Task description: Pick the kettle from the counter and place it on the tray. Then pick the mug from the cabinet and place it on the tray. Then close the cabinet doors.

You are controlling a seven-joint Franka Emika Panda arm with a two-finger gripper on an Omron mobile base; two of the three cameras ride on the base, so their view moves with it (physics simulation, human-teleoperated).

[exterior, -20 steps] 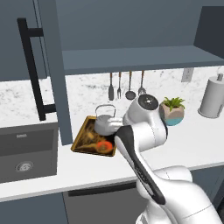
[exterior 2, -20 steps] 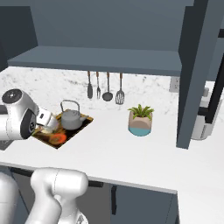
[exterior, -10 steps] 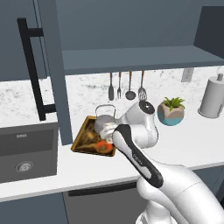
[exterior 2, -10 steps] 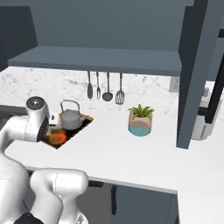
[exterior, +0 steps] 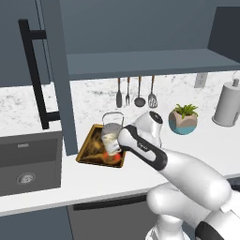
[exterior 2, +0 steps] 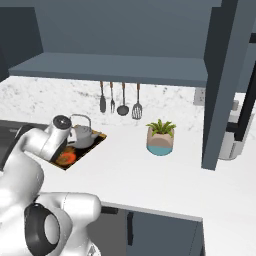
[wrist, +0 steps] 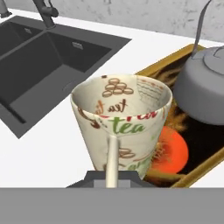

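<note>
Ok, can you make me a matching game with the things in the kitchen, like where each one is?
Things:
1. cream mug with tea writing
2. round grey metal kettle
3. green plant in a teal pot
4. white paper-towel roll

Places:
A. sitting on the golden-rimmed tray
B. far right on the white counter, by the wall
C. held up over the tray by the robot's hand
D. on the counter to the right of the hanging utensils, right of the tray

Pairs: 1-C, 2-A, 3-D, 4-B

The tray lies on the counter, just right of the sink. The kettle sits in the tray's back part, the mug over its front. A plant stands further right.
</note>
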